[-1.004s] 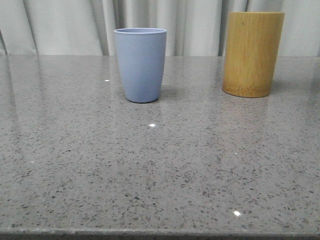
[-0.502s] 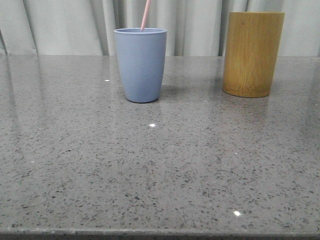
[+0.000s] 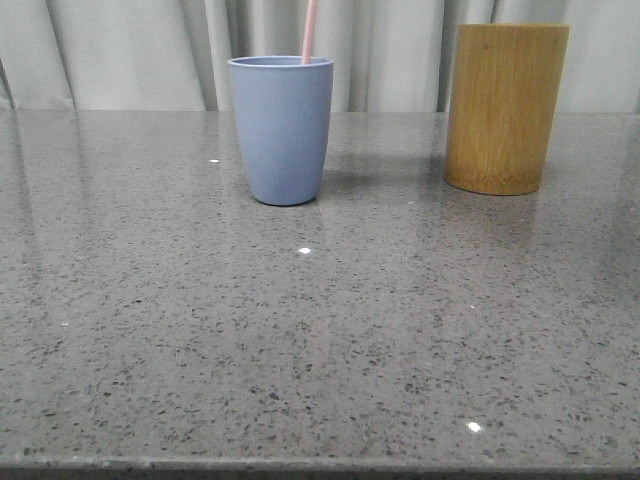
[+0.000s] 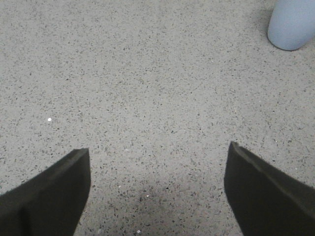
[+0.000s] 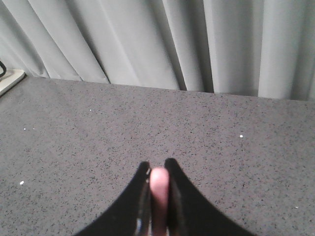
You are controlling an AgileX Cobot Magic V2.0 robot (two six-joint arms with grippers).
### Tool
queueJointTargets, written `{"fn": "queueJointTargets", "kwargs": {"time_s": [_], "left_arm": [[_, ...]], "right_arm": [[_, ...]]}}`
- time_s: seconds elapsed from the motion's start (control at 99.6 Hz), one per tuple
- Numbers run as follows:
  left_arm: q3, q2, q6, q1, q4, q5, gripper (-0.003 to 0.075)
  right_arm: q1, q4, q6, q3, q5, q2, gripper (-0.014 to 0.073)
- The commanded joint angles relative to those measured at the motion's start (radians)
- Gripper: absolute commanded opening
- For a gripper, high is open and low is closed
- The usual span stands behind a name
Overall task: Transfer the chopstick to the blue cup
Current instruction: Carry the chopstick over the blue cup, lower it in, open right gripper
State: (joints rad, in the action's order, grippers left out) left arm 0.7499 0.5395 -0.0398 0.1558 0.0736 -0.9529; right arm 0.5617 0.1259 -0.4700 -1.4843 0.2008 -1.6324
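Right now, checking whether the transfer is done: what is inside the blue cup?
The chopstick rises from the mouth of the blue cup, near its right rim. The cup's wall hides its lower end, so whether it touches bottom is unseen.

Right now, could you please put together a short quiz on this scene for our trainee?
1. True or false: the chopstick lies flat on the table.
2. Which gripper holds the chopstick? A) left gripper B) right gripper
3. Fill in: the chopstick's lower end passes behind the rim of the ____ cup.

Key:
1. False; it stands nearly upright at the blue cup.
2. B; the left jaws are wide apart.
3. Blue, not the bamboo cylinder.
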Motion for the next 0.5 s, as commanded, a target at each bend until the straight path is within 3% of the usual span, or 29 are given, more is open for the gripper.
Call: {"fn": "queueJointTargets", "kwargs": {"time_s": [0.0,0.09,0.161,0.341,0.492], "left_arm": [[0.023,0.004,-0.009,-0.001,0.012,0.059,0.0536],[0.023,0.004,-0.009,-0.001,0.014,0.059,0.0536],[0.023,0.004,-0.009,-0.001,0.014,0.059,0.0536],[0.023,0.004,-0.009,-0.001,0.014,0.059,0.0536],[0.023,0.004,-0.009,-0.001,0.014,0.059,0.0536]], "right_arm": [[-0.001,-0.002,0.01,-0.034,-0.065,0.043,0.0269],[-0.001,-0.03,0.01,-0.034,-0.065,0.043,0.0431],[-0.001,-0.045,0.01,-0.034,-0.065,0.043,0.05],[-0.002,-0.015,0.01,-0.034,-0.042,0.084,0.0509],[-0.015,0.057,0.01,-0.034,0.09,0.176,0.0509]]}}
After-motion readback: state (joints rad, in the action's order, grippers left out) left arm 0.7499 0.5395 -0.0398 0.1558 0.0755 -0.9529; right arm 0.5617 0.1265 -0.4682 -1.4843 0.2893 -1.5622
